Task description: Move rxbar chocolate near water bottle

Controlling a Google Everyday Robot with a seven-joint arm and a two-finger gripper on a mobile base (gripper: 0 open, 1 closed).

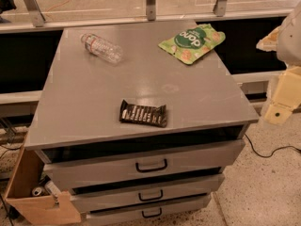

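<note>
The one camera looks down from in front of the drawer cabinet (94,93), fairly near, onto its top, with the gripper (281,100) at the right edge.

Rxbar chocolate (143,114): black glossy wrapper, white lettering. Water bottle (102,48): clear, red-marked label, pale cap. Snack pouch (192,43): green, white logo, orange-pink spots. Bench (94,102): plain grey, black drawer handles (151,166). Gripper (282,100), 3 o'clock edge: pale cream-yellow.

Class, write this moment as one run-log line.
hand: right of cabinet | rxbar chocolate: front centre, untouched | water bottle: lying back-left
</note>
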